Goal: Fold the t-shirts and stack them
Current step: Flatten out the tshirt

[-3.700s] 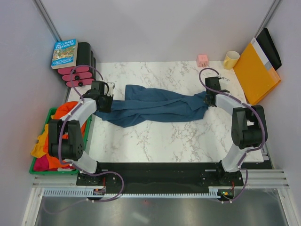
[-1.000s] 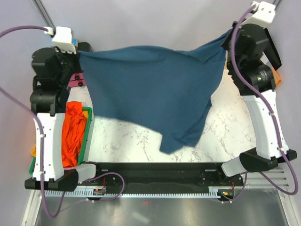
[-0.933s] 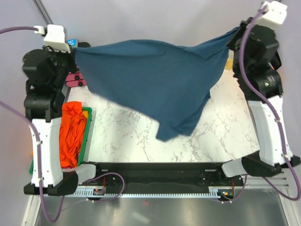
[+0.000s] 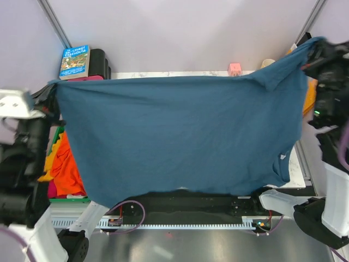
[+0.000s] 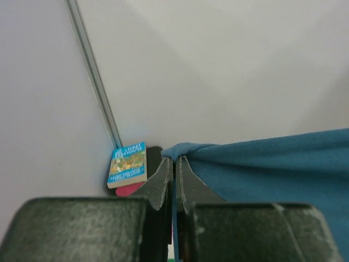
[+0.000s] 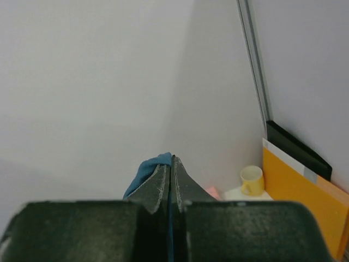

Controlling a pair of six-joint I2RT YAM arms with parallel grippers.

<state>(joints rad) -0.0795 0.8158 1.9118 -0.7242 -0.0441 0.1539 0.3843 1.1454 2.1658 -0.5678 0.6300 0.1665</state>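
Observation:
The large dark teal-blue t-shirt (image 4: 180, 136) hangs spread wide in the air, high above the table, and hides most of it. My left gripper (image 4: 53, 85) is shut on its left corner; the left wrist view shows the cloth (image 5: 262, 169) pinched at the fingertips (image 5: 163, 174). My right gripper (image 4: 312, 46) is shut on its right corner; the right wrist view shows a fold of teal cloth (image 6: 148, 170) at the closed fingertips (image 6: 161, 180). Orange, yellow and pink-red t-shirts (image 4: 65, 169) lie heaped in the green bin (image 4: 68, 200) at the left.
A blue book (image 4: 74, 61) leans on a black holder with pink rolls at the back left. A pink block (image 4: 235, 69), a yellow mug (image 6: 251, 180) and the orange-yellow folder (image 6: 305, 202) stand at the back right.
Both arms have lifted higher and drawn apart and toward the camera. The teal shirt, bunched before, now hangs stretched flat and covers nearly the whole table.

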